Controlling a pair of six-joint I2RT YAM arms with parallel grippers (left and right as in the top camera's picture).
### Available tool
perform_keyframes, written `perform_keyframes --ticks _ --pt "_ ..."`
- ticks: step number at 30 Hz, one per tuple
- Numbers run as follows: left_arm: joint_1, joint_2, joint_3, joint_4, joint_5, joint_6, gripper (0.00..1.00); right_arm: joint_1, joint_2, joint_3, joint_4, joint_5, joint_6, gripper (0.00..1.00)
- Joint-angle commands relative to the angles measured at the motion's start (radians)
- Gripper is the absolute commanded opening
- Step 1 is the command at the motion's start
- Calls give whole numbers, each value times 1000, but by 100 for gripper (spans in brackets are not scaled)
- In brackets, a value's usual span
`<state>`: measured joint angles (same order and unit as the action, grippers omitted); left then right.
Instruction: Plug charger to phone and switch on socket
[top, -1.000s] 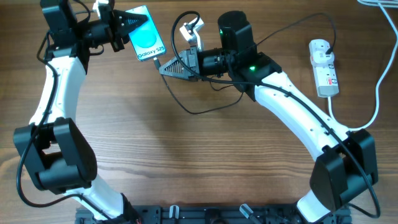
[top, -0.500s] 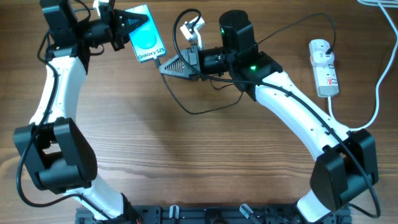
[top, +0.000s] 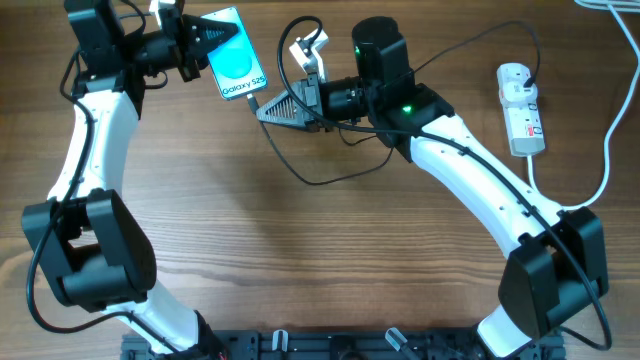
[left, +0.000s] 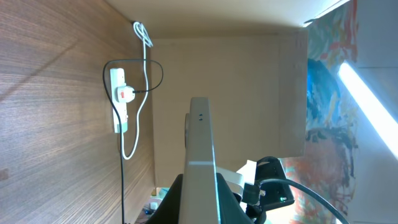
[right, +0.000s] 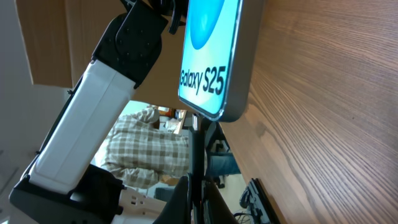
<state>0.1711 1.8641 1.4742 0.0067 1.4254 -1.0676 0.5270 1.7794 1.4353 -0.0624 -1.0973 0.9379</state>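
My left gripper (top: 203, 42) is shut on the phone (top: 238, 58) and holds it above the table at the back left, its teal "Galaxy S25" screen facing up. The left wrist view shows the phone edge-on (left: 200, 155). My right gripper (top: 266, 107) is shut on the charger plug (right: 195, 146). The plug's tip is at the phone's bottom edge (right: 214, 62); I cannot tell whether it is inside the port. The black charger cable (top: 318, 178) loops over the table towards the socket (top: 522, 112), a white power strip at the back right, also seen in the left wrist view (left: 119, 99).
A thicker white cable (top: 603, 150) runs from the socket along the table's right side to a coiled bundle at the back right. The black cable's loop lies on the wood below my right arm. The table's back edge is close behind the phone.
My right gripper has edged very slightly towards the phone's bottom end. The left arm and the phone have not moved.
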Motion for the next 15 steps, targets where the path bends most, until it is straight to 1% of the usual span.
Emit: perform_keyframes --ticks 1,15 --pt "-2 -32 10 5 14 4 4 4 -1 9 8 28 -10 4" --pt "-2 -32 10 5 29 5 4 17 -1 9 4 51 -11 4"
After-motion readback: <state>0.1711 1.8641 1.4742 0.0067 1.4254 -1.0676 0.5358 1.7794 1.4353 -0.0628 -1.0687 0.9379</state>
